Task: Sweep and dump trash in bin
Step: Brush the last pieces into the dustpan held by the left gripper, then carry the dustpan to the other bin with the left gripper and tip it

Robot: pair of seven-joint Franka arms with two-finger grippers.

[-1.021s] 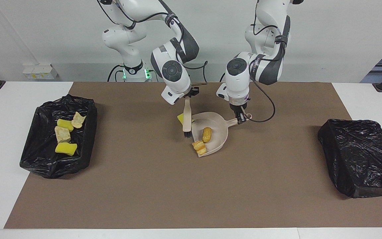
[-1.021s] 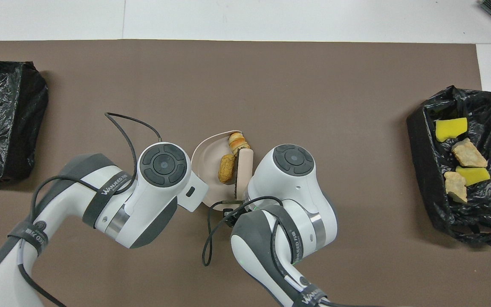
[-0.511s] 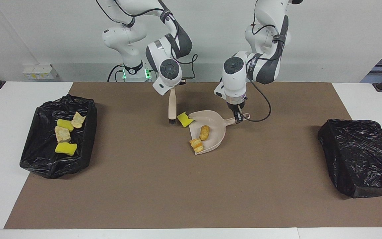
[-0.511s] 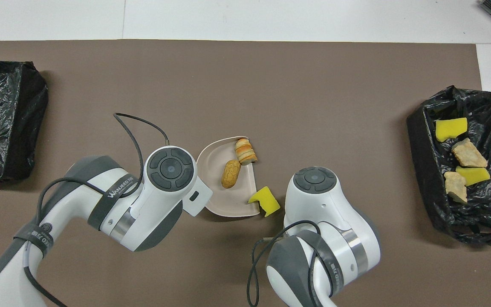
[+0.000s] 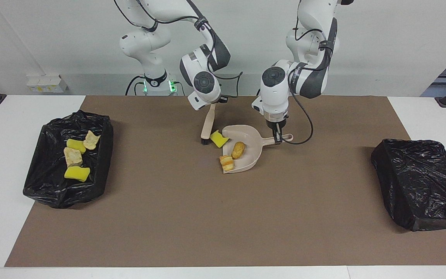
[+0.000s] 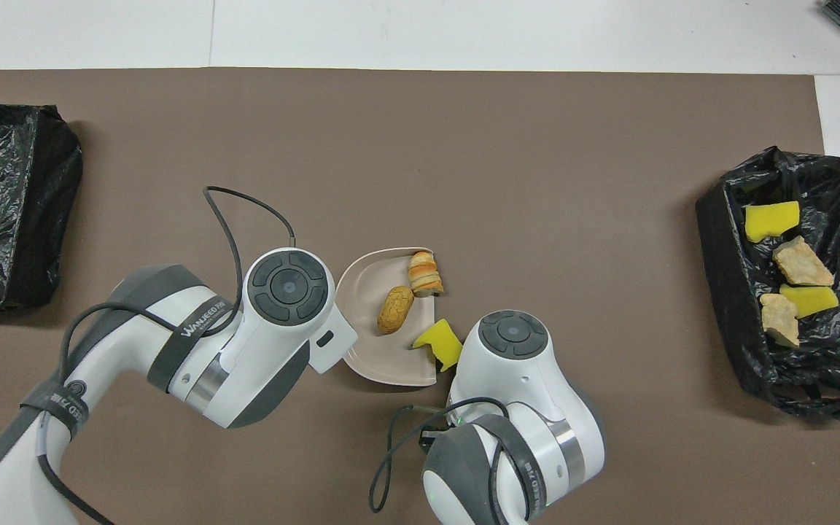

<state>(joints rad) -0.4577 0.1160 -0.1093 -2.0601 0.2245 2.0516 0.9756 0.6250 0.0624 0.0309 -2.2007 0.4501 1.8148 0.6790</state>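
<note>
Brush at the dustpan's mouth

My right gripper (image 5: 214,104) clamps the brush (image 5: 208,128), bristles beside the yellow wedge (image 5: 219,138) on the dustpan (image 5: 248,133) lip. My left gripper (image 5: 277,133) pinches its handle; two bread chunks (image 5: 238,150) lie inside, farther out.

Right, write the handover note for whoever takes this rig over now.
Right gripper: shut on the beige-handled black-bristled brush, bristles on the mat beside the yellow sponge wedge.
Left gripper: shut on the handle of the beige plastic dustpan, which lies on the brown mat.
In the pan: a brown bread roll; a striped bread chunk sits at its open lip. The wedge lies at the lip, not yet in.
Done: four pieces lie in the black-lined bin at the right arm's end.
Left: sweep the wedge in, then dump the pan.
</note>
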